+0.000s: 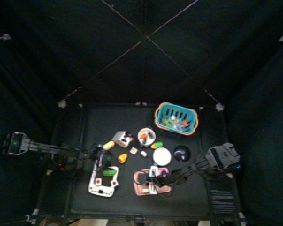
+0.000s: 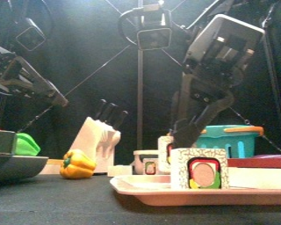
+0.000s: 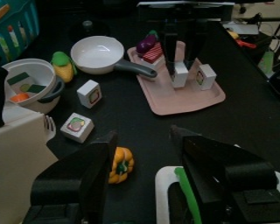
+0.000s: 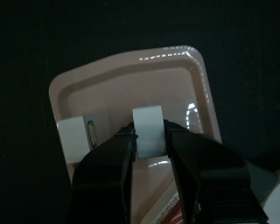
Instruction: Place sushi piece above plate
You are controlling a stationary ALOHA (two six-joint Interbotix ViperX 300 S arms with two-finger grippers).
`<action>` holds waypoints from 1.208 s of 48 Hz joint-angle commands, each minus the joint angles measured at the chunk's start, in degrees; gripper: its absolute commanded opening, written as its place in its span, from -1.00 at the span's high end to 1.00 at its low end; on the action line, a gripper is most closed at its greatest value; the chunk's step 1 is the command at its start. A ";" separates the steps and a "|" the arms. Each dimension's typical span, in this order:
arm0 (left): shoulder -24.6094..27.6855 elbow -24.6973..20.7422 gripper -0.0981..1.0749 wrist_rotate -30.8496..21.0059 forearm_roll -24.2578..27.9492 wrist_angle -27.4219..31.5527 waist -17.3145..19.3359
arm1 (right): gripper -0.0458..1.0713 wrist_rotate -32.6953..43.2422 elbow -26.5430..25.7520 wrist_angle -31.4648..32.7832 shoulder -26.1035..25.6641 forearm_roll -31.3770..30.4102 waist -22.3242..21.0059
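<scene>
Your right gripper (image 4: 147, 153) is down over the pale pink rectangular plastic tray (image 4: 108, 83), and its two black jaws are pinched onto a small white upright sushi card (image 4: 147, 127). Only the top of that card pokes out beyond the fingertips, so it sits right between them, standing on its edge with its flat face turned along the jaws. Its long axis runs up and away from the tips, toward the tray's far rounded corner. A second white card (image 4: 73, 140) stands just beside the jaws on the same tray, apart from them.

From the front, the right arm hangs down onto the pink tray (image 2: 143, 186), and a square card with a green-and-red sushi picture (image 2: 199, 169) stands upright at the near edge, face toward the camera. You can't tell from there which card is the gripped one.

Your left gripper (image 3: 149, 179) hangs well back from all this with its jaws spread wide and nothing between them. A small yellow bell pepper toy (image 3: 122, 164) lies just beyond the gap between its fingers. Further out from those tips are two little picture cubes (image 3: 76, 126), a white frying pan (image 3: 98, 54) and the pink tray (image 3: 166, 98) with the other arm on it. The teal basket (image 1: 176, 114) sits well apart at the table's far side.
</scene>
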 commanded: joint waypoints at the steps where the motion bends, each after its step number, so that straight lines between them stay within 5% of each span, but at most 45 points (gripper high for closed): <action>1: 0.09 -1.23 -0.67 0.00 -0.09 -0.18 0.09 | -0.11 -0.09 -2.11 -0.09 -3.25 -0.97 -1.32; 26: 0.09 -1.05 -0.67 0.00 -0.09 -0.18 0.09 | -0.11 0.62 -4.57 -1.23 -1.41 -4.39 -12.22; 41: 0.09 -1.14 -0.67 0.00 -0.09 -0.26 0.09 | -0.14 1.32 -6.77 -1.93 3.16 -4.83 -14.94; 58: 0.09 -0.97 -0.67 0.00 0.00 -0.26 0.09 | -0.42 1.49 -7.82 -2.02 4.83 -5.19 -16.44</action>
